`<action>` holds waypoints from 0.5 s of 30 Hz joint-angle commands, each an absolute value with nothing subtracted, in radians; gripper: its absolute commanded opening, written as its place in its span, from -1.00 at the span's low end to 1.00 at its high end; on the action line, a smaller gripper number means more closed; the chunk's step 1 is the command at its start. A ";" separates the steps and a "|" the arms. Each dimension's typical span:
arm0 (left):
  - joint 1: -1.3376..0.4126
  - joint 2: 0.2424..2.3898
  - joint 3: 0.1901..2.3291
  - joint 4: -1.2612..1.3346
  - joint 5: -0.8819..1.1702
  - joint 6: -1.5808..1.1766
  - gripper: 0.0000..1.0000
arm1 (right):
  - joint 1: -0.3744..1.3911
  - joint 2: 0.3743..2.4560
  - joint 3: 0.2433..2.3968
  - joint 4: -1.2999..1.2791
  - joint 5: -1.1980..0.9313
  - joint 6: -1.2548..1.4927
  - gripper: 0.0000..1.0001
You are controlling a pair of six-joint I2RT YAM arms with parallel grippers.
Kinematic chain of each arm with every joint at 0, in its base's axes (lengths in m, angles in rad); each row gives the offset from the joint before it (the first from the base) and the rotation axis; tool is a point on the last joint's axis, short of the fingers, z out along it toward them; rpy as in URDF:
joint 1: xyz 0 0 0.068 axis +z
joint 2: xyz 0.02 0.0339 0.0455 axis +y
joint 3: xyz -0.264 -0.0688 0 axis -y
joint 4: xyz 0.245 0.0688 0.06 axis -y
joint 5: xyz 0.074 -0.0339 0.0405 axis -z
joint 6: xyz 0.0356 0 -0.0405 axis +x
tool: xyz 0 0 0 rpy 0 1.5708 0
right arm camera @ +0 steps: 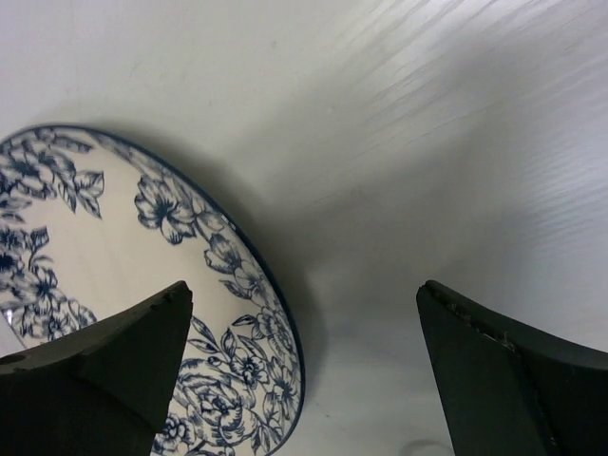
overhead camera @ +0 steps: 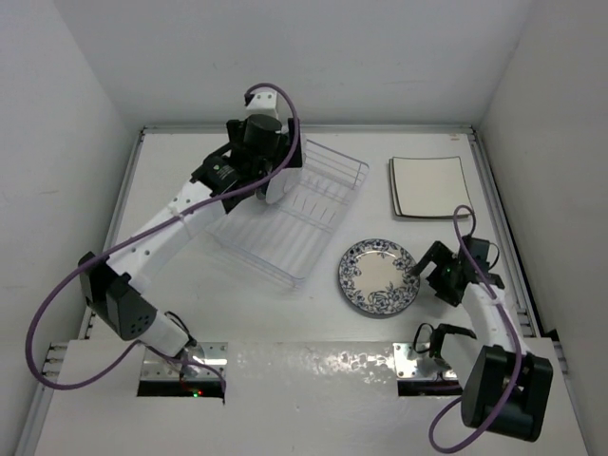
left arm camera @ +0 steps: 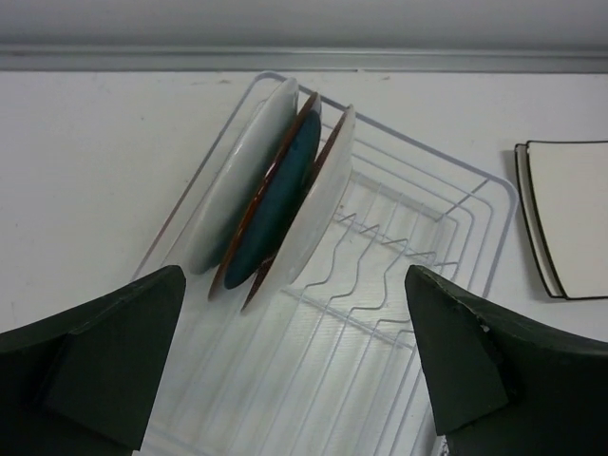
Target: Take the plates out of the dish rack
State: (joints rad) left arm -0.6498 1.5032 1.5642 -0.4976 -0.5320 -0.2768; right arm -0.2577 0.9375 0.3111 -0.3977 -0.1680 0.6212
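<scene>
My right pincer gapes over the round blue-floral white plate, flat on the tabletop right of the white wire dish rack, so my left pincer, jaws wide, should settle squarely astride one rim among the three upright round plates at the rack's far-left end.

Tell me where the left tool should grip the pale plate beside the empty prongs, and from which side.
Probably by its upper rim, from above, pinching both faces. The pale plate stands on edge in the dish rack; the teal plate crowds one face, but the top rim is free.
</scene>
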 commanded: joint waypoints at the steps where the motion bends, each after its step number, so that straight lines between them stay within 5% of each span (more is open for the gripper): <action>1: -0.576 1.540 1.608 -0.472 -0.421 -0.305 0.95 | -0.259 0.901 0.409 -0.486 -0.020 0.604 0.98; 7: -0.503 1.657 1.696 -0.500 -0.267 -0.244 0.76 | -0.258 0.772 0.537 -0.584 -0.014 0.542 0.98; 15: -0.462 1.739 1.752 -0.502 -0.094 -0.218 0.09 | -0.258 0.749 0.509 -0.554 -0.184 0.517 0.98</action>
